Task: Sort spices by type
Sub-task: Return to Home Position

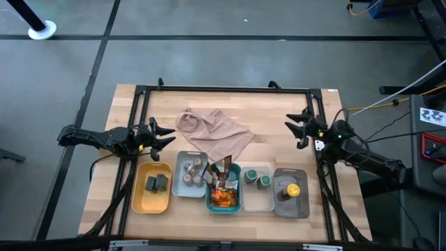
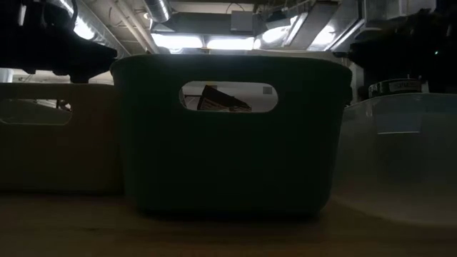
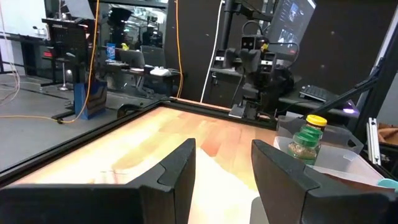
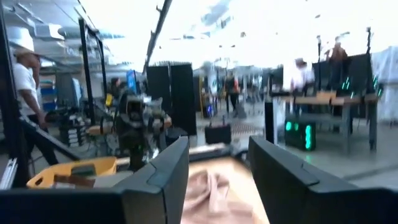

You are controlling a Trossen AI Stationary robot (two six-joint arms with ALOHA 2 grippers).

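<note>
The spices lie in a row of trays near the table's front edge. Black blocks (image 1: 157, 183) sit in the yellow tray (image 1: 141, 202). Tan-lidded jars (image 1: 191, 173) stand in a grey tray (image 1: 177, 187). Orange-brown packets (image 1: 223, 192) fill the teal tray (image 1: 237, 174). Green-lidded jars (image 1: 258, 179) stand in the clear tray (image 1: 258, 202). A yellow-lidded jar (image 1: 293, 189) (image 3: 308, 140) stands in the right grey tray (image 1: 304, 206). My left gripper (image 1: 166, 135) (image 3: 224, 168) hovers open at the table's left. My right gripper (image 1: 293, 129) (image 4: 217, 174) hovers open at the right. Both are clear of the trays.
A crumpled beige-pink cloth (image 1: 216, 132) (image 4: 208, 190) lies mid-table between the grippers, behind the trays. A black frame (image 1: 223, 89) runs round the table's far and side edges. The low view sits close in front of the teal tray (image 2: 228, 157), with a packet (image 2: 218, 98) showing through its handle slot.
</note>
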